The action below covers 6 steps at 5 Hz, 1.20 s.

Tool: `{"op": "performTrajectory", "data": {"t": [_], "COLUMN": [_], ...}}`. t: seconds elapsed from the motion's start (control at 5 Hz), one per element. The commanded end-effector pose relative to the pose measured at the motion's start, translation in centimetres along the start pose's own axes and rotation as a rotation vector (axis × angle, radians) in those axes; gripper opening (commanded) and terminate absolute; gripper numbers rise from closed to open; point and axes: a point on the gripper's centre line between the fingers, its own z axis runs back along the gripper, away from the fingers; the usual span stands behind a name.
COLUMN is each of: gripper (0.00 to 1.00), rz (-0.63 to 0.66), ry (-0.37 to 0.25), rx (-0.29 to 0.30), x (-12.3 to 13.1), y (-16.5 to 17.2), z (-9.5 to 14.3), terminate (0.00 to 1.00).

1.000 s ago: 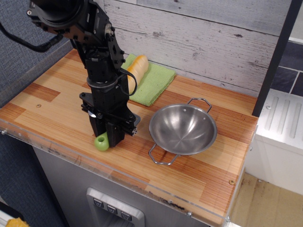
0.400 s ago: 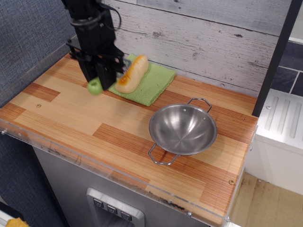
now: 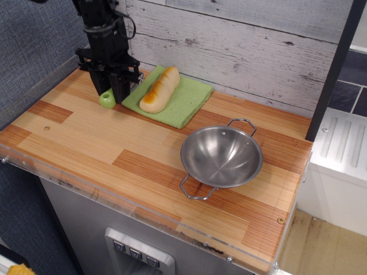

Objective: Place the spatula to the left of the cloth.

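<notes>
The jaws grip the spatula (image 3: 108, 99) just left of the cloth (image 3: 178, 97), its green handle end pointing toward the counter's (image 3: 114, 149) front edge.

The roll (image 3: 158, 89) lies on the cloth (image 3: 179, 101). The spatula (image 3: 108, 99) sits at the cloth's 9 o'clock, under the gripper (image 3: 114, 91). The bowl (image 3: 221, 157) stands at the cloth's 4 o'clock.

nothing here can be read: no words, labels, brand marks or numbers show on the table (image 3: 143, 166), on the plank wall behind it, or on anything lying there.
</notes>
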Motion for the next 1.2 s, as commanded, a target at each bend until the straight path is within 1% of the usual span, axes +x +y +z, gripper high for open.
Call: {"op": "performTrajectory", "data": {"t": [0.0,0.2,0.6,0.8,1.0], "gripper": [0.0,0.0,0.0,1.0,1.0], "rz": [0.037,0.043,0.01,0.001,-0.018], "ry": [-0.035,-0.044,-0.011,0.007,0.006], "rx": [0.043,0.055,0.08,0.074,0.075], "x": [1.5,1.7,1.6,1.4,1.3], "y": [3.1,4.0,4.4,4.0,3.6], "z": [0.9,1.4,0.8,0.5,0.9], "terminate": [0.0,0.0,0.0,0.0,0.0]}}
